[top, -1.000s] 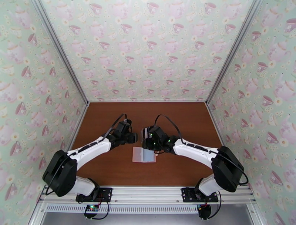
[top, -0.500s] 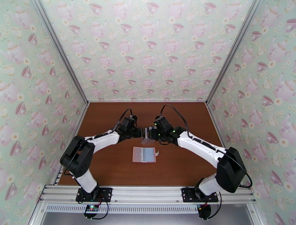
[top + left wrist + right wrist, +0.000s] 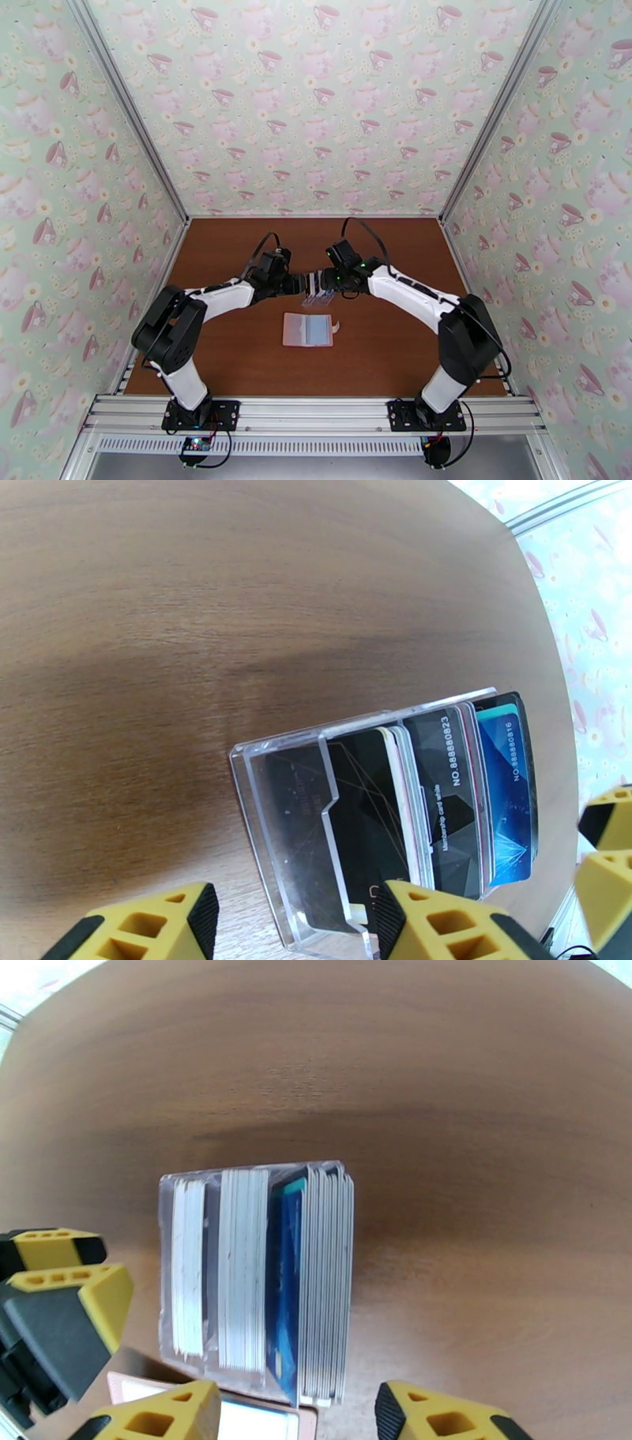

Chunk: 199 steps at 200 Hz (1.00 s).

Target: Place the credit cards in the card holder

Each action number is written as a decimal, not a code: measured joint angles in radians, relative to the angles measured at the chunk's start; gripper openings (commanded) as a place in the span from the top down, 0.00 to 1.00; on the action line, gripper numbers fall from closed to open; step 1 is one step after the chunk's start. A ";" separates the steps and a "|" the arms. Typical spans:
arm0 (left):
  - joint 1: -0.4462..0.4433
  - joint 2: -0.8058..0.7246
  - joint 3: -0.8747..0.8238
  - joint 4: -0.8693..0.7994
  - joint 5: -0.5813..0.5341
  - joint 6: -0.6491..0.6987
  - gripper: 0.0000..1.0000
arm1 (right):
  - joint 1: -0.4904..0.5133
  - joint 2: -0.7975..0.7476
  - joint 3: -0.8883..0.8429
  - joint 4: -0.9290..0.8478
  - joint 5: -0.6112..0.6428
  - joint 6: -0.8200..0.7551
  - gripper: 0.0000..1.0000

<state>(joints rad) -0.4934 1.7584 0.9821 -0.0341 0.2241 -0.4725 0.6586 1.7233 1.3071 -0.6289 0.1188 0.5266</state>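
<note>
The credit cards (image 3: 450,796) stand on edge in a clear plastic slotted rack (image 3: 300,835): black ones and a blue one (image 3: 505,796). From above, the cards (image 3: 245,1268) show as white and blue edges. The card holder (image 3: 308,330) lies open on the table just in front of the rack (image 3: 317,296), pale grey-blue pockets up; its pink edge (image 3: 237,1414) shows in the right wrist view. My left gripper (image 3: 302,284) (image 3: 292,930) is open at the rack's left side. My right gripper (image 3: 324,283) (image 3: 296,1418) is open just above the rack's right side.
The brown wooden table (image 3: 395,347) is walled in by teacup-patterned panels (image 3: 316,118) at the back and both sides. The two grippers nearly meet over the rack. Bare tabletop lies behind the rack and to both sides of the wallet.
Both grippers have stayed near the rack. In the last half second the right arm's elbow swung in further; the left arm held still.
</note>
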 measured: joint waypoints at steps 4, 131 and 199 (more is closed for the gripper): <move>0.002 0.003 0.000 0.002 0.005 0.000 0.41 | 0.000 0.008 0.006 -0.002 0.003 -0.002 0.43; 0.013 0.078 0.000 0.029 0.106 -0.026 0.42 | 0.000 0.129 0.068 -0.036 0.062 -0.054 0.43; 0.014 0.095 0.018 0.027 0.113 -0.029 0.50 | -0.005 0.160 0.100 -0.048 0.086 -0.079 0.43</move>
<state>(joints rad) -0.4797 1.8538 1.0004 -0.0067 0.3370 -0.5018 0.6537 1.8835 1.4075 -0.6765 0.2047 0.4477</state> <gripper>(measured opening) 0.516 0.567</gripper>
